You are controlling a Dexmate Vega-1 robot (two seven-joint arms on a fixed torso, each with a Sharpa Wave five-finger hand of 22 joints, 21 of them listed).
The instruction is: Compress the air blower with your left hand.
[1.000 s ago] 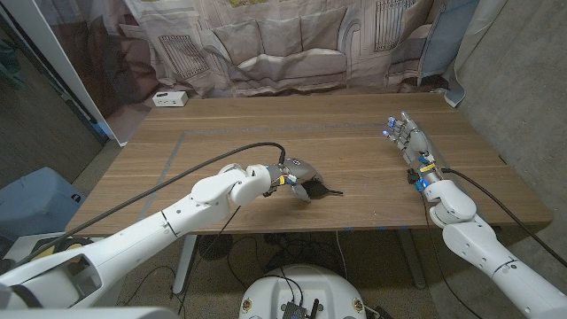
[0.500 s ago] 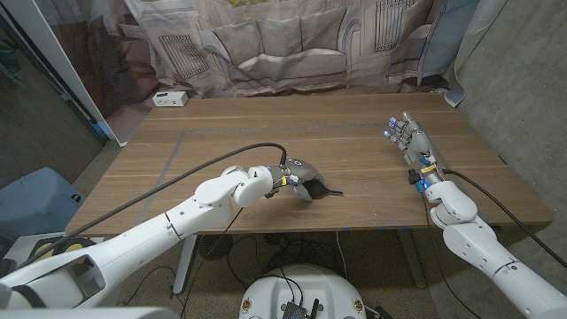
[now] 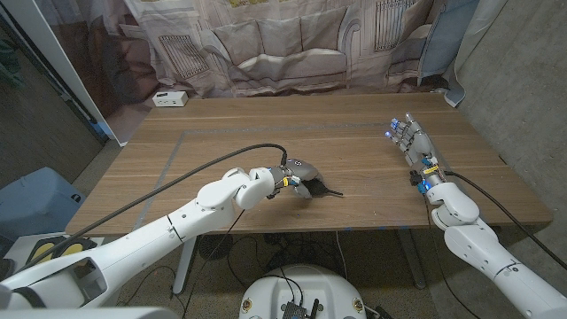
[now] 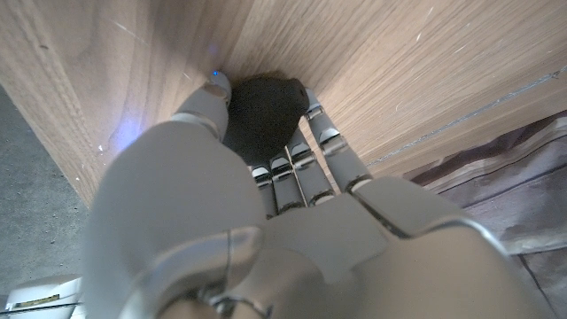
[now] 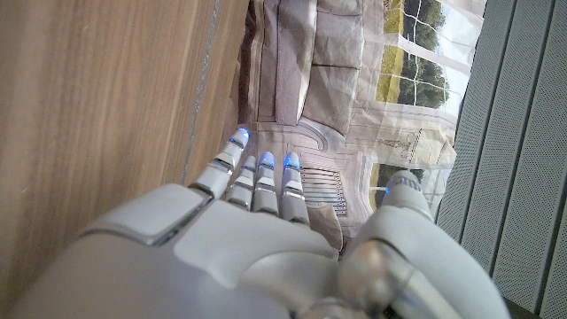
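Nothing moved, left hand (image 3: 297, 174) gripping air blower (image 4: 261, 111)

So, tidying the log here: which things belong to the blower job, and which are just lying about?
Job:
- air blower, black, on the table
- left hand, gripping it

Lying about:
- right hand, holding nothing
- white box at the table's far corner

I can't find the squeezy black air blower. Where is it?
In the head view the black air blower lies near the table's front edge, about the middle, gripped by the robot's left hand, its thin nozzle pointing toward the right hand.
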